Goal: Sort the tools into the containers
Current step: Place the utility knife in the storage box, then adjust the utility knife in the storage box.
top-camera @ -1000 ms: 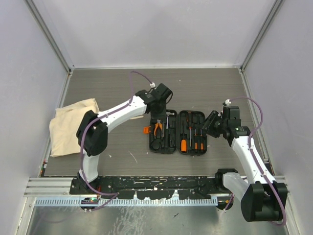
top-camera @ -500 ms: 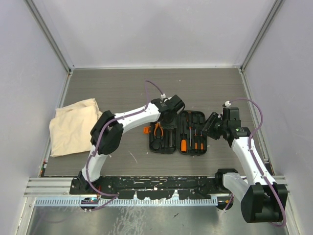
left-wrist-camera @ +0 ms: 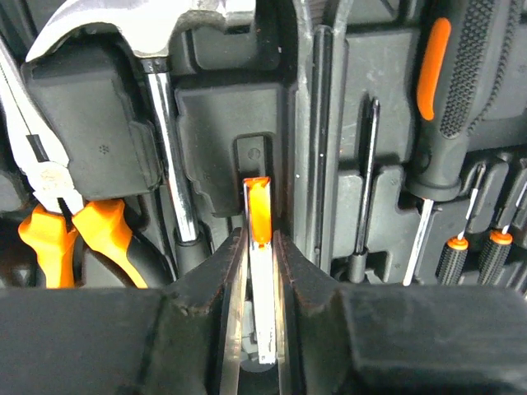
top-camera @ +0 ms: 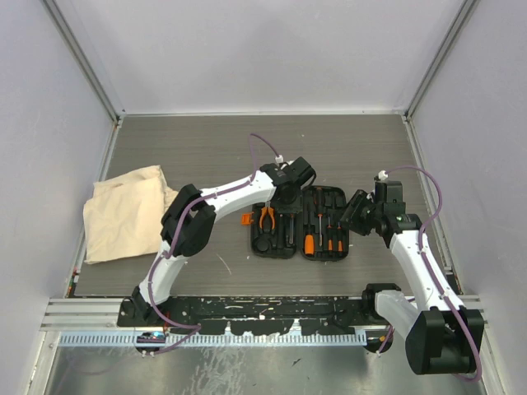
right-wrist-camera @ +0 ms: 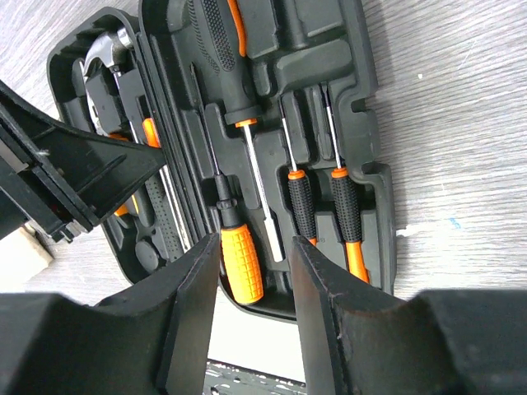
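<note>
The black tool case [top-camera: 346, 216] lies open mid-table. Its left half holds the hammer [left-wrist-camera: 132, 25] and the orange-and-black pliers [left-wrist-camera: 58, 222]. Its right half holds several screwdrivers [right-wrist-camera: 240, 259]. My left gripper [top-camera: 288, 188] hangs over the far end of the case by the hinge. In the left wrist view it [left-wrist-camera: 260, 239] is opening to let go of the thin orange-tipped driver [left-wrist-camera: 261, 280], whose orange tip points at a moulded slot. My right gripper [top-camera: 356, 210] is open and empty, just off the case's right side, with the case's near edge showing between its jaws [right-wrist-camera: 255, 247].
The beige cloth bag [top-camera: 123, 210] lies flat at the left edge. An orange latch [top-camera: 246, 219] sticks out from the case's left side. A thin pale stick [top-camera: 224, 263] lies on the table in front of the case. The side walls stand close on both sides.
My left gripper has moved right along the far end of the case, from over its left half to the hinge. The right arm has stayed still.
</note>
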